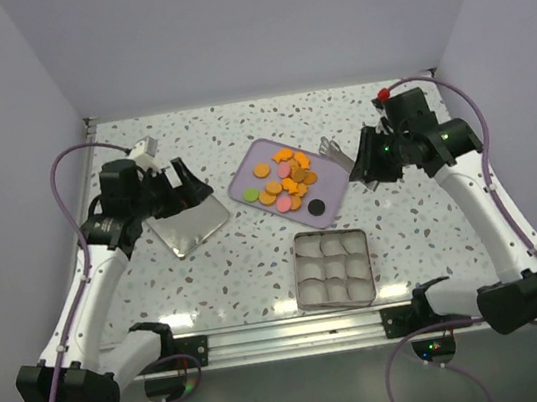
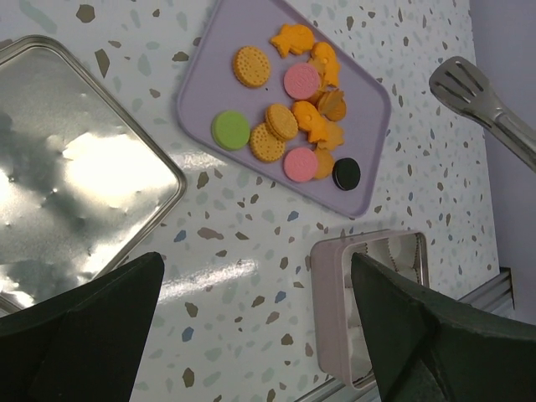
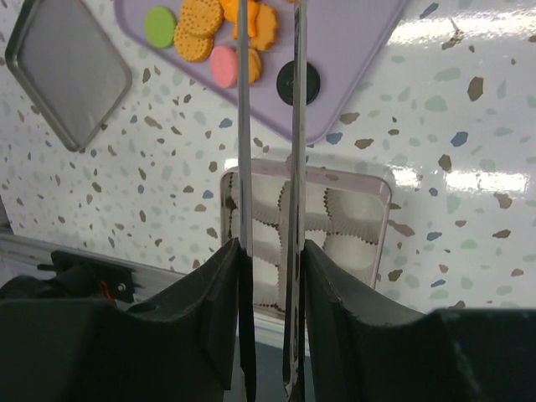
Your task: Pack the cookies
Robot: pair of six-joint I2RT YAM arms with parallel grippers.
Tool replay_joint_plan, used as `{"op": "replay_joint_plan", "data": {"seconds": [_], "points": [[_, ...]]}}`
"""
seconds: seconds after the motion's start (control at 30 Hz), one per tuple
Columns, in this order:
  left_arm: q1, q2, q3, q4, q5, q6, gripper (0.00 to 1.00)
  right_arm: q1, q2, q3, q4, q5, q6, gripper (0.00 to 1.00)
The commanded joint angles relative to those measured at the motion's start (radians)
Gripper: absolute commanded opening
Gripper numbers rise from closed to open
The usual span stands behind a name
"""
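The cookies (image 1: 286, 183) all lie flat on the lilac tray (image 1: 263, 153), mostly orange, with two pink, one green at the left and one black at the near-right corner, and several overlapping in the middle. Their spread runs along the tray's long axis, slanting from far-left to near-right. Nearer the arms, the square tin (image 1: 298, 277) holds nine paper cups with no cookies in them. Its lid (image 1: 188, 223) rests to the left on the speckled white counter (image 1: 208, 271), which is boxed in by plain pale walls. The left pincer (image 2: 255, 276) hangs wide open, holding nothing. The right pincer (image 3: 268, 251) grips tongs (image 3: 243, 126), their tips pointing at the tray.
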Motion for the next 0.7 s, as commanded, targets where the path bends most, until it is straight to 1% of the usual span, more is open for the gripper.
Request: {"op": "replay_joint_plan", "data": {"seconds": [0.0, 0.07, 0.2, 0.3, 0.47, 0.67], "points": [[-0.006, -0.035, 0.015, 0.017, 0.004, -0.006, 1.00, 0.065, 0.003, -0.001, -0.014, -0.011, 0.039, 0.37], [-0.006, -0.046, 0.008, 0.010, 0.002, -0.006, 1.00, 0.106, 0.020, -0.008, -0.014, 0.023, 0.042, 0.38], [-0.008, -0.058, 0.002, 0.000, -0.004, -0.004, 1.00, 0.140, 0.055, -0.025, 0.015, 0.045, 0.053, 0.40], [-0.008, -0.061, 0.002, -0.008, -0.007, -0.003, 1.00, 0.145, 0.089, -0.002, 0.034, 0.043, 0.044, 0.42], [-0.008, -0.072, 0.002, -0.023, -0.016, -0.001, 1.00, 0.145, 0.179, 0.085, 0.023, 0.068, 0.002, 0.43], [-0.008, -0.073, 0.002, -0.029, -0.022, 0.002, 1.00, 0.146, 0.254, 0.120, 0.045, 0.034, -0.011, 0.44]]}}
